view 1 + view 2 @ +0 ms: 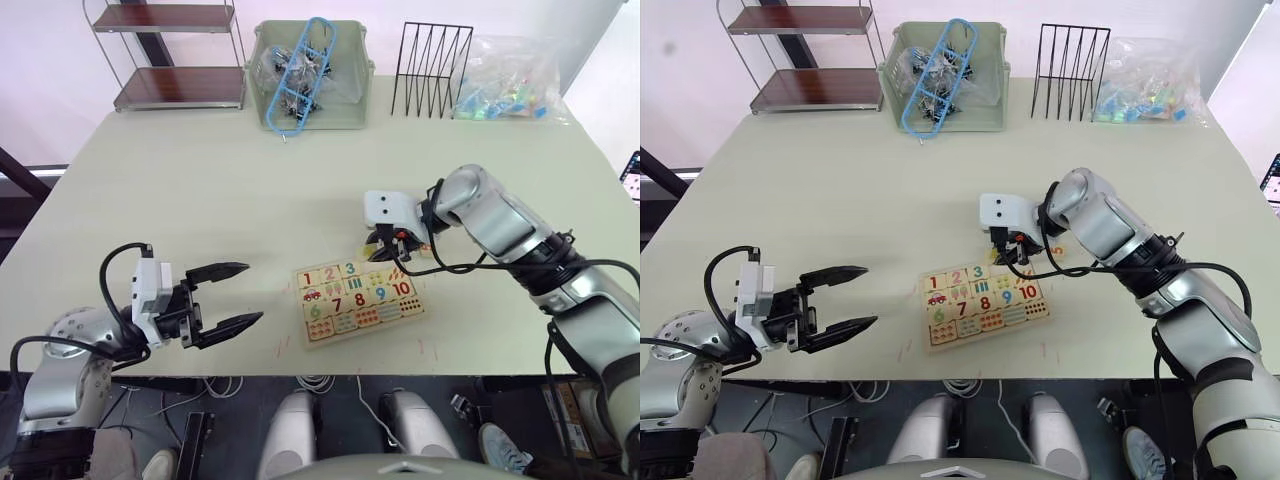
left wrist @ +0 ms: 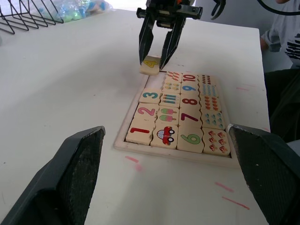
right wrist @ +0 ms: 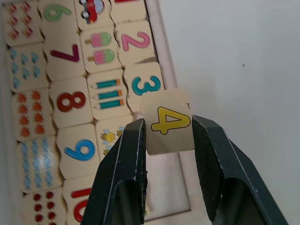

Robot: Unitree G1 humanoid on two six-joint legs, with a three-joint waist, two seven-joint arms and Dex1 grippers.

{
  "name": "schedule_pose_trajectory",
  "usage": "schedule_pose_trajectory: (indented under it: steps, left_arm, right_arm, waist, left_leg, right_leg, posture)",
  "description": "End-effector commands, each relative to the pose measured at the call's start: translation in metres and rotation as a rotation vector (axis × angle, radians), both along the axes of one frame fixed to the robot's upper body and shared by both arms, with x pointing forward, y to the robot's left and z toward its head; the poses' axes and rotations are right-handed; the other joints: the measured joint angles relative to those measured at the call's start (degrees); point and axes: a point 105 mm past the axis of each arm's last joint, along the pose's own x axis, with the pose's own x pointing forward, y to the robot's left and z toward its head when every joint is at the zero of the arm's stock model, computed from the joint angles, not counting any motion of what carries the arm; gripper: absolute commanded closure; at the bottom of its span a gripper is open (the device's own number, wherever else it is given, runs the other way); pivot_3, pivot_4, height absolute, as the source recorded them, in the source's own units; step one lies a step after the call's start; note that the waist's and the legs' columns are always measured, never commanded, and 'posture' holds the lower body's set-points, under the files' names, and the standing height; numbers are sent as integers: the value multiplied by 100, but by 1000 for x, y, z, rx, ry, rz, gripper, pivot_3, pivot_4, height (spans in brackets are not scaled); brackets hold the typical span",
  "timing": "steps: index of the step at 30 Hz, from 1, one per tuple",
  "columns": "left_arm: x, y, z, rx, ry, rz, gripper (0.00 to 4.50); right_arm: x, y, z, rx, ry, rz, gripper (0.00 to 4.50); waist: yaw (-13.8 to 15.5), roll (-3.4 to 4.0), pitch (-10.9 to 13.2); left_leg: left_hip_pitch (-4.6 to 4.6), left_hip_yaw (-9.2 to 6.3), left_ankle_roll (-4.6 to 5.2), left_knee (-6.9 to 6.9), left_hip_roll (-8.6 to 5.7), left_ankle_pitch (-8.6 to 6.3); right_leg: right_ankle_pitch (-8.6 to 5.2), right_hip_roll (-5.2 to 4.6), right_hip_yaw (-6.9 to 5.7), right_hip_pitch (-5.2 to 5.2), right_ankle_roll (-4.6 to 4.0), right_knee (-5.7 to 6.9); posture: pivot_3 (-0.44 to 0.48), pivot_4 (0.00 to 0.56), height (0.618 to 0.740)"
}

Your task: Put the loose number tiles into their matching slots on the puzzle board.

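The left claw (image 1: 228, 296) is held open over the tabletop (image 1: 200, 190), well left of the puzzle board (image 1: 417, 310), while the yellow 4 tile (image 3: 168, 121) is gripped by the right claw (image 3: 168, 136) just above the empty slot (image 3: 164, 176) beside the 3 tile (image 3: 146, 85).

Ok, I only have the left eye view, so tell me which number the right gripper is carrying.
Observer: A yellow 4. The right wrist view shows the 4 tile pinched by the right gripper.
Operator: Check that its slot is free.
Observer: It is. Just past the 3 tile the slot is bare wood.
Operator: Say whether the tile is seated.
Observer: Not yet. In the left wrist view it is held above the row, near the far end of the board.
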Motion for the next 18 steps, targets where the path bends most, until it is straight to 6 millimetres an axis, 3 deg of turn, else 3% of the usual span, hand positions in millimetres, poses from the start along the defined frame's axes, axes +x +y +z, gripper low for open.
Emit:
schedule_pose_trajectory:
  steps: [1, 18]
  left_arm:
    - [0, -1, 6, 4, -35, -11, 0]
    - [0, 2, 5, 9, -31, -8, 0]
  right_arm:
    - [1, 1, 4, -32, -27, 24, 3615]
    - [-1, 2, -6, -83, -31, 36, 3615]
  waist:
    - [-2, 0, 0]
    - [-7, 0, 0]
  left_leg:
    - [0, 1, 0, 0, 0, 0]
    - [1, 0, 0, 0, 0, 0]
  right_leg:
    - [0, 0, 0, 0, 0, 0]
    - [0, 1, 0, -1, 0, 2]
  posture:
    - [0, 150, 740]
    - [0, 150, 740]
